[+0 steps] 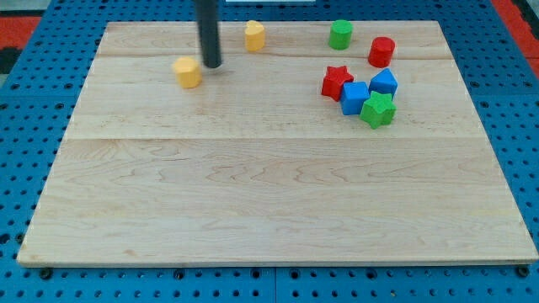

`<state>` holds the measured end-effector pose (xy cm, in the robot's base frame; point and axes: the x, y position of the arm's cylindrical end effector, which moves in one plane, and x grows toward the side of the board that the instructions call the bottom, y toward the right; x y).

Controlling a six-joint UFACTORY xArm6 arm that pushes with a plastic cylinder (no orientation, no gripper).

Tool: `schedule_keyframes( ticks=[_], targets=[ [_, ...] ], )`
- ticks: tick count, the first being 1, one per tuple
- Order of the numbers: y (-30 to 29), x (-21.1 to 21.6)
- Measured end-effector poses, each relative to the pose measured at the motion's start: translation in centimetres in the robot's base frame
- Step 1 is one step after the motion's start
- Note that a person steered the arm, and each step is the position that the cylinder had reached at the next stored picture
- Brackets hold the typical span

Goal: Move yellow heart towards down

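Landmark: my tip (pixel 211 66), a bare rod end with no gripper, holding nothing.
Yellow block (pixel 188 72): just beside my tip, on its left and slightly below.
Second yellow block (pixel 254 34): up and right of my tip.
Tabletop (pixel 269 210): wooden; red, blue and green blocks lie well right of my tip.

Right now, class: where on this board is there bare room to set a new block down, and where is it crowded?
Free: the whole lower half of the wooden board, below every block, and the left edge beside the yellow block. My tip stands just right of that block, the other yellow block beyond. Crowded: upper right, where red star, blue cube, blue block and green star cluster.
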<state>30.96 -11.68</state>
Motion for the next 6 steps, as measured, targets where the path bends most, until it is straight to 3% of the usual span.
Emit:
schedule_keyframes(
  ticks=[1,2,4,5,6],
  targets=[
    [-2.9,2.4],
    [7.0,0.8],
    [12.6,-8.5],
    [13.5,-11.6],
    [7.0,-11.0]
  ],
)
